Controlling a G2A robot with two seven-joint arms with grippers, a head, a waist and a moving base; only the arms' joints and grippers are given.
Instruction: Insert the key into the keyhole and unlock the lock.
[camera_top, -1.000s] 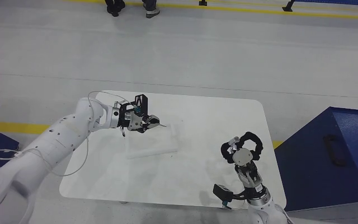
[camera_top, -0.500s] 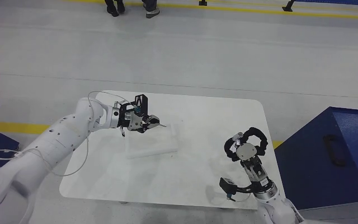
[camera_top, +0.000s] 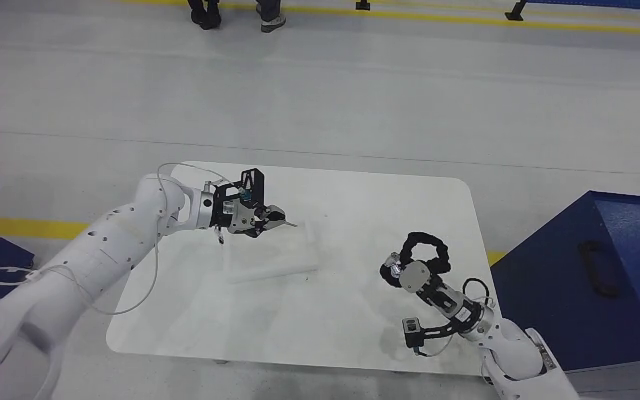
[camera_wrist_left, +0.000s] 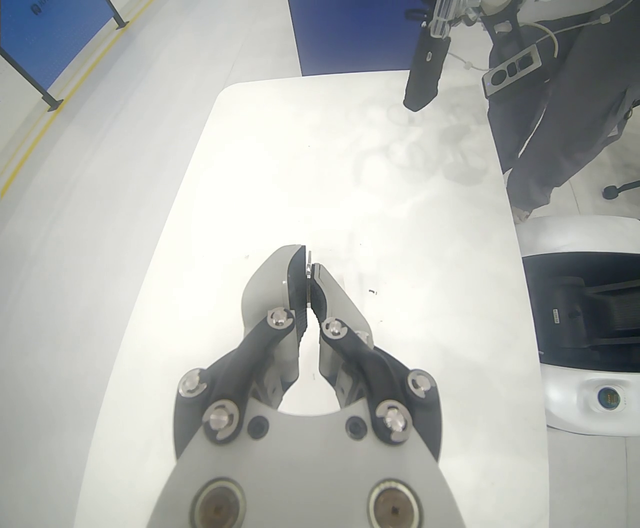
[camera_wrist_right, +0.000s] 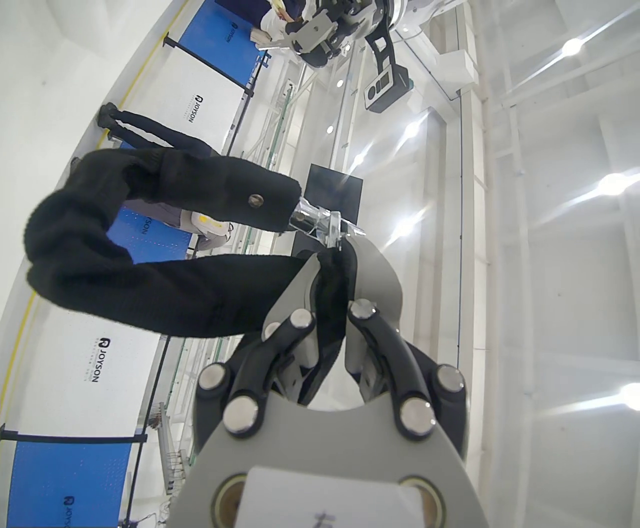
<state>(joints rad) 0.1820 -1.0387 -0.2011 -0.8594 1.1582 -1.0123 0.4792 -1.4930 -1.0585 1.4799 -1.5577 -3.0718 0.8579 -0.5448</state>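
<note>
Since a second before, the right end effector (camera_top: 414, 277) had rolled its wrist over. Its arm now reached in from the near right corner of the desk (camera_top: 380, 205), and the lock (camera_top: 428, 247) had shifted slightly toward the middle. The left end effector (camera_top: 270, 217) had kept its place over the far left part of the desk.

The lock (camera_wrist_right: 150, 240) was a cable loop in a black fabric sleeve, with a bright metal cylinder (camera_wrist_right: 320, 225) at one end. The right end effector (camera_wrist_right: 332, 260) was clenched on its sleeved end. The left end effector (camera_wrist_left: 309, 270) was clenched on the key (camera_wrist_left: 310, 261), a thin metal blade (camera_top: 289, 224) pointing toward the lock, well apart from it.
</note>
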